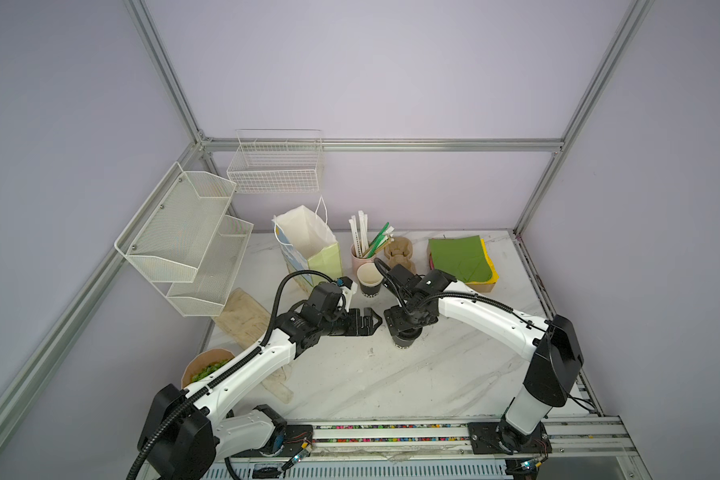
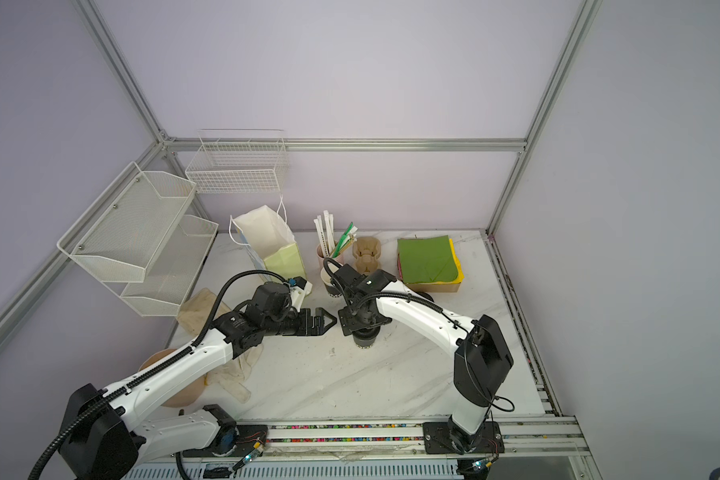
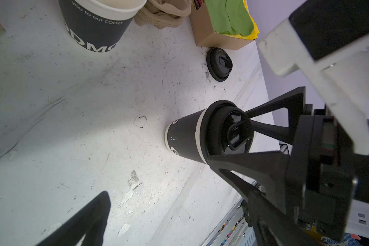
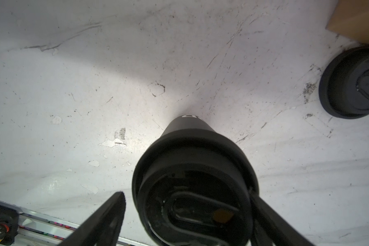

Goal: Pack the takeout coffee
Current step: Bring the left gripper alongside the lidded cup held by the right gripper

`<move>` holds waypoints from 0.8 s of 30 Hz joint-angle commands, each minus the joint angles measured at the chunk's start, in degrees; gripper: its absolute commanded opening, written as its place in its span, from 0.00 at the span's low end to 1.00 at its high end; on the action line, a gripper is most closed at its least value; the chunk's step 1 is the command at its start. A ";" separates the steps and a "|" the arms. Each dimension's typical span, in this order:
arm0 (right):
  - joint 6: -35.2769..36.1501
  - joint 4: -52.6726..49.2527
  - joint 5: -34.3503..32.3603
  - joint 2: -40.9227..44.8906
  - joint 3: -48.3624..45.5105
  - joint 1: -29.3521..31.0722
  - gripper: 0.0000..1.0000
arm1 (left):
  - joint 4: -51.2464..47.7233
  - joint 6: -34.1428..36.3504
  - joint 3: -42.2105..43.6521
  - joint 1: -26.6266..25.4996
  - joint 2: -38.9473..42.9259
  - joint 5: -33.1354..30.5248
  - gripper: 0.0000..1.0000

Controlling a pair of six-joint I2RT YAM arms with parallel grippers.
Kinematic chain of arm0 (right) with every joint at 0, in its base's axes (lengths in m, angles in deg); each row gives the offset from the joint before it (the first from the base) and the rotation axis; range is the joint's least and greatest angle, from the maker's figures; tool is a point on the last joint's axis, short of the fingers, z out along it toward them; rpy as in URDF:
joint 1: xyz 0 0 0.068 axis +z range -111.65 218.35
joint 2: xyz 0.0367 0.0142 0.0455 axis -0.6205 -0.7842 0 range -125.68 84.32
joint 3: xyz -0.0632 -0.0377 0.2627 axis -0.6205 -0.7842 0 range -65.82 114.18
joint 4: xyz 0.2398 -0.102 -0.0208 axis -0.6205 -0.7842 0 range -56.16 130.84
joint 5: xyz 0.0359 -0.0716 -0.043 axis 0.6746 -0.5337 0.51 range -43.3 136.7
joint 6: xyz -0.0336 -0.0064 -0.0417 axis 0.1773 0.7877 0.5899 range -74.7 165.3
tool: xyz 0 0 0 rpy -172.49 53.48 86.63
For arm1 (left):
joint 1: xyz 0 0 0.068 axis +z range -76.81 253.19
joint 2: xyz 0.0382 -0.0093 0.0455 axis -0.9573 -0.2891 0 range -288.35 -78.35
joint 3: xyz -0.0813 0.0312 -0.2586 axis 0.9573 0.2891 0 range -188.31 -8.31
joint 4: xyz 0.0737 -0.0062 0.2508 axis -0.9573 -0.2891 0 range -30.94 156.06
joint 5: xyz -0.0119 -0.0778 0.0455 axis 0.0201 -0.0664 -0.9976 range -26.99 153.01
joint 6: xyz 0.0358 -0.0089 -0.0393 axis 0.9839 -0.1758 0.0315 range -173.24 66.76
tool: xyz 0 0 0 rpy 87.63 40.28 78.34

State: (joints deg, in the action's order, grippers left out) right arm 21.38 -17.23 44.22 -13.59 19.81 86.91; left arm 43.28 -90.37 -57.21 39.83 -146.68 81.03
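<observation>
The takeout coffee point(image 1: 405, 341) point(image 2: 365, 341) stands upright at mid-table, a black cup with white lettering and a black lid point(image 3: 230, 130). My right gripper point(image 1: 406, 332) point(image 4: 185, 192) points straight down over it, open, one finger on each side of the lid. One finger point(image 4: 102, 221) stands clear of the lid rim; the opposite one sits against it. My left gripper point(image 1: 373, 320) point(image 2: 327, 320) hovers open and empty just left of the cup, and both of its fingers point(image 3: 90, 217) show in the left wrist view.
An open white and green paper bag point(image 1: 308, 245) stands at the back. Beside it are a lidless black cup point(image 1: 368, 282), a pink straw cup point(image 1: 360, 255), a pulp carrier point(image 1: 400, 253) and a box of green napkins point(image 1: 460, 257). A loose black lid point(image 3: 219, 64) lies near the box. Wire shelves point(image 1: 192, 237) hang left.
</observation>
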 commanded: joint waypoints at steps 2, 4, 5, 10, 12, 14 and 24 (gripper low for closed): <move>-0.11 0.32 0.59 2.05 0.27 0.19 0.88 | 4.06 -1.34 3.21 0.32 0.03 2.49 0.98; 0.27 0.32 0.47 2.16 0.11 0.20 0.87 | 4.97 -1.70 3.94 0.32 -0.02 3.02 0.96; 0.37 0.32 0.09 2.13 -0.18 0.14 0.87 | 5.33 -1.88 4.30 0.32 0.09 3.16 0.96; -0.74 -0.20 -2.31 1.70 -0.33 0.14 0.87 | 5.60 -1.99 5.09 0.32 0.48 2.51 0.94; -0.77 -0.26 -2.33 1.67 -0.21 0.11 0.86 | 5.51 -1.99 5.14 0.32 0.40 2.16 0.94; -0.64 -0.15 -2.29 1.67 -0.20 0.13 0.86 | 5.30 -1.99 5.07 0.27 0.18 1.76 0.93; -0.38 -0.21 -1.77 2.53 -0.82 0.05 0.84 | 5.10 -2.25 4.75 0.32 -2.03 1.66 0.93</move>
State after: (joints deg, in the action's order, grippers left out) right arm 21.36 -16.79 43.04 -13.02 19.78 86.91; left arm 46.34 -91.81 -54.33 39.83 -148.41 82.28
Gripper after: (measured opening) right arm 0.841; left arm 0.930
